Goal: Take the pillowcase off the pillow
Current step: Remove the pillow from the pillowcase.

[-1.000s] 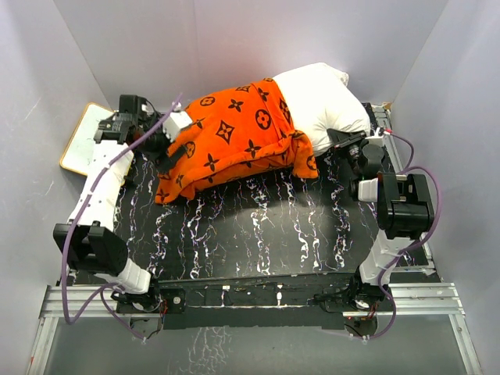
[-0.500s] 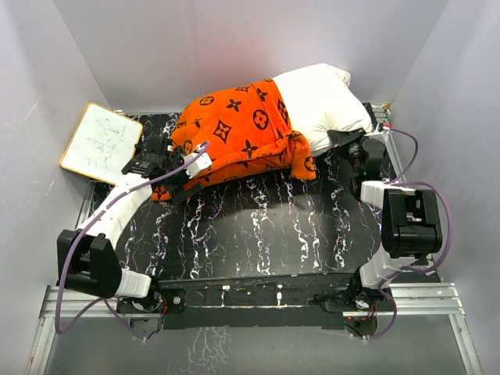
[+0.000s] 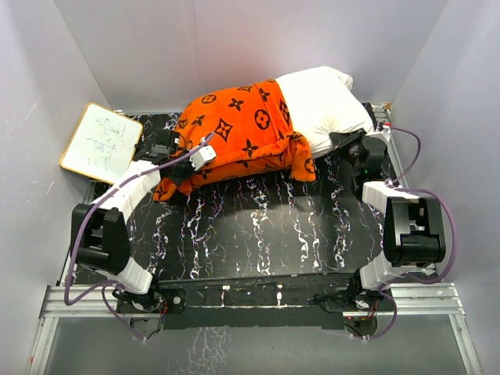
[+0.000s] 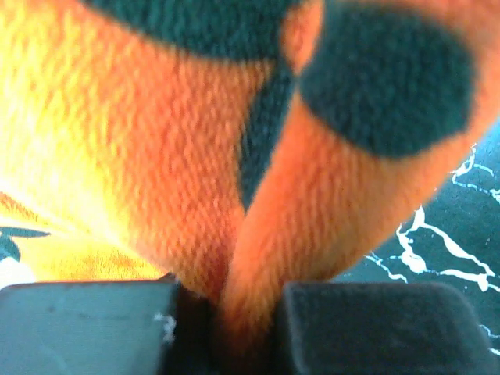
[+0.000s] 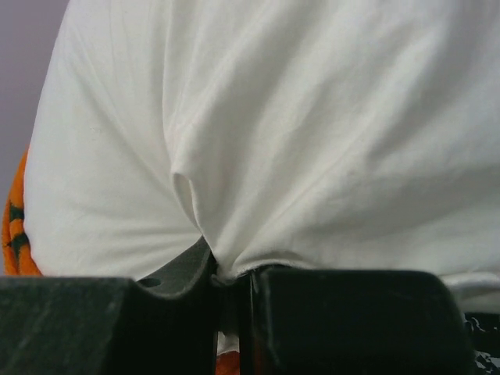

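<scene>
**A:** What sits at the far left corner of the table (image 3: 258, 226)?

**B:** A whiteboard (image 3: 100, 143) with a tan frame lies flat there, with faint handwriting on it. It overhangs the table's left edge.

**A:** And just to the right of it?

**B:** The left arm reaches in from the near left corner to the left end of the pillowcase (image 3: 234, 133). In the wrist view, the left pincer (image 4: 234, 320) is clamped on a fold of orange plush, and the cloth is squeezed thin between its two dark pads.

**A:** Where is the pillowcase itself?

**B:** It lies along the far edge of the table, from near the far left corner to past the middle. It is bright orange with black flower, circle and diamond shapes. It covers most of the pillow (image 3: 320, 98), and its open mouth faces right.

**A:** How much of the pillow shows?

**B:** A plump white end sticks out of the mouth towards the far right corner.

**A:** And the right arm?

**B:** It comes up along the right edge of the table. The right pincer (image 5: 234, 312) is closed on a pinch of the pillow's white cloth, low on the bare end, with a sliver of orange at its left.
</scene>
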Robot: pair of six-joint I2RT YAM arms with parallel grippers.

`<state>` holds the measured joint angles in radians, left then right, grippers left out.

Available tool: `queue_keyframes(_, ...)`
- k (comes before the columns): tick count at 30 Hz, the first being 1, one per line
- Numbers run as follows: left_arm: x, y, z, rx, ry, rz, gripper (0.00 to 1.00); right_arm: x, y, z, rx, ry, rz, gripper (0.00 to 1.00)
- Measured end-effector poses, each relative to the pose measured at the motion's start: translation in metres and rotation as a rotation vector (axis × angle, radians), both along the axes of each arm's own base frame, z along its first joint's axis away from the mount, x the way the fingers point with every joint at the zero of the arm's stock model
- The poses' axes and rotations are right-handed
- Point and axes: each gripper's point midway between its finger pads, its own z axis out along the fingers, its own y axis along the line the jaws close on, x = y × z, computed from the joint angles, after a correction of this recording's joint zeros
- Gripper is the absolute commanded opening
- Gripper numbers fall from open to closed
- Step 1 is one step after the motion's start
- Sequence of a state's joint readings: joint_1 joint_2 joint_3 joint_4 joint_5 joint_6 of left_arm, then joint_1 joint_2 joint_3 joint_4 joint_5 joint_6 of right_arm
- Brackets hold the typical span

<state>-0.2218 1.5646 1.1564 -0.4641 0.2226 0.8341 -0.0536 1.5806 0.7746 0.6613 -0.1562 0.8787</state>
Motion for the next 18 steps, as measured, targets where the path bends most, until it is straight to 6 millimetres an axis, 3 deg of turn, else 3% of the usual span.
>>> queue_keyframes(7,-0.013,0.029,0.031,0.021,-0.038,0.002,0.00,0.004,-0.006,0.001,-0.094,0.049,-0.033,0.08)
queue_keyframes(12,-0.023,0.052,0.060,0.000,-0.088,0.009,0.00,0.003,0.009,0.005,-0.122,0.059,0.003,0.08)
queue_keyframes(18,-0.041,0.062,0.065,0.024,-0.088,-0.012,0.00,0.002,0.014,0.006,-0.155,0.065,0.022,0.08)
